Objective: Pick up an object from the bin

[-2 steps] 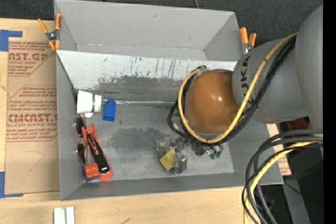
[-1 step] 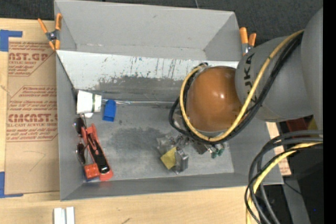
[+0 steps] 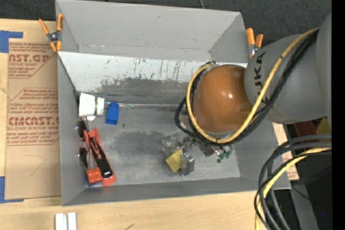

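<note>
1. The blue block [image 3: 111, 113] lies on the floor of the grey bin [image 3: 145, 29], towards its left side, and serves as the mark for everything else here.
2. The gripper [image 3: 183, 160] is low over the bin floor, well to the right of the blue block and nearer the bin's front wall than the block is (the arm comes in from the right).
3. A small yellow piece [image 3: 173, 162], angular in shape, lies at the side of the gripper that faces the blue block. It touches the gripper's metal or sits just beside it; I cannot tell which.
4. I cannot tell whether the gripper is wide, narrow or closed on the yellow piece, because its tip is a dark cluster of metal parts under the wrist.
5. The round, glossy orange cover [image 3: 218, 97] on the wrist is well to the right of the blue block and slightly higher in the view, with yellow and black cables [image 3: 190, 99] looped round it.
6. A white cylinder [image 3: 90, 105] lies on its side just left of the blue block.
7. A red and black tool [image 3: 96, 156] lies in front of the blue block and slightly to its left, along the bin's left wall, well apart from the gripper.
</note>
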`<state>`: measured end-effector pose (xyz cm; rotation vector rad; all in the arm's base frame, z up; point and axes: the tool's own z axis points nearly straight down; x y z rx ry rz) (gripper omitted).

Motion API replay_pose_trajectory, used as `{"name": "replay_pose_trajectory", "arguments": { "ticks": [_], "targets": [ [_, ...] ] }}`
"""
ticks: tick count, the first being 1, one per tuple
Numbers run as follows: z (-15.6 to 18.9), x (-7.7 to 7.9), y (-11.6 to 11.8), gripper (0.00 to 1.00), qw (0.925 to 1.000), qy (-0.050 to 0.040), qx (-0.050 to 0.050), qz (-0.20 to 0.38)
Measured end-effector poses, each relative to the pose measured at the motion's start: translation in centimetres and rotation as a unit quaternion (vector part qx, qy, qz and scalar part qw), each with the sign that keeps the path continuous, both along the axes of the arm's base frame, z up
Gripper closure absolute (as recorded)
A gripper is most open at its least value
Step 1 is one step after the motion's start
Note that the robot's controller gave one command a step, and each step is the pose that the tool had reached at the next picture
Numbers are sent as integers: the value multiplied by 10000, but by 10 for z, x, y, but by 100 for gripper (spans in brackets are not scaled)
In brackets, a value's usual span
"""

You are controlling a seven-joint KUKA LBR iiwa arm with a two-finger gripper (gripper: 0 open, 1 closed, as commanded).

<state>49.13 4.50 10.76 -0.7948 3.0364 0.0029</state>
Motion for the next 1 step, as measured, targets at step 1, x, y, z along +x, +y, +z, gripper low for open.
{"name": "replay_pose_trajectory", "arguments": {
  "ticks": [1],
  "targets": [
    [13, -1, 0, 100, 10000, 32, -1, 1]
  ]
}}
